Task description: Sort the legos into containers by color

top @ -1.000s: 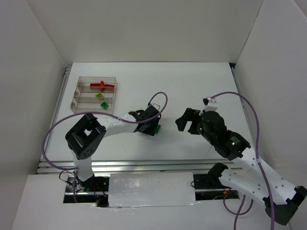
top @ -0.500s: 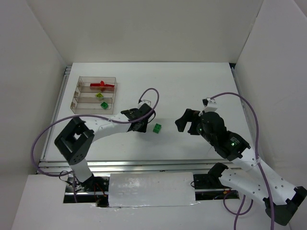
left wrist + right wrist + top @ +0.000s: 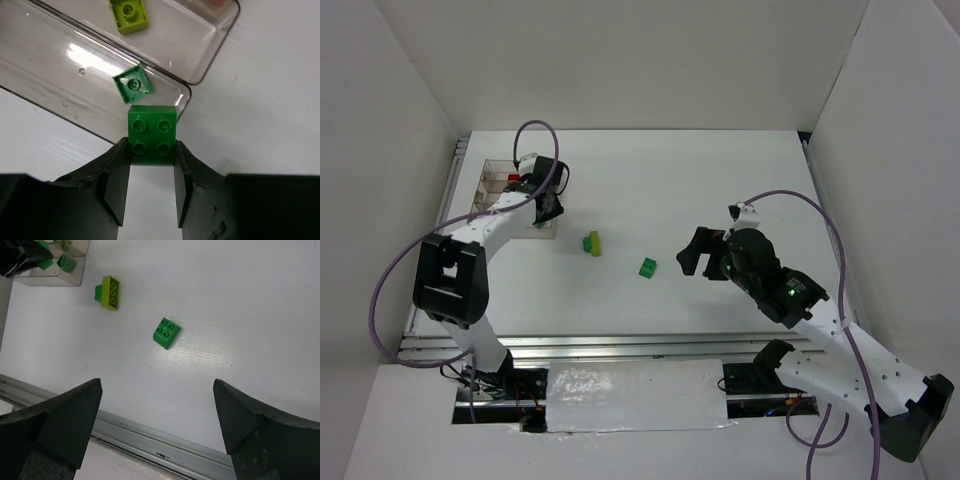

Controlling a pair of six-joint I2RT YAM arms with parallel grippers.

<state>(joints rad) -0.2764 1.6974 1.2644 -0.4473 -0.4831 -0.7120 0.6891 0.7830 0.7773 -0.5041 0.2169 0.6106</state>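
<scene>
My left hand point(image 3: 151, 150) grips the green brick point(image 3: 152, 131) at the tray's point(image 3: 65, 85) edge; I'd nudge it toward 11 o'clock, over the green piece point(image 3: 132, 86), before letting go.

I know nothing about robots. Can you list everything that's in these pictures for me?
clear plastic three-compartment tray: one, transparent, table's far left.
small dark green brick: one, inside the tray.
yellow-green brick: one, in the neighbouring compartment.
red piece: at least one, in the tray, mostly hidden by the arm.
held dark green four-stud brick: one, in the left hand, above the tray's edge.
loose dark green four-stud brick: one, mid-table.
yellow-green and green joined pair: one, on the table between tray and loose brick.
white table: one.
left hand: black, shut on the held brick.
right hand: black, open, above the table near the loose brick.
</scene>
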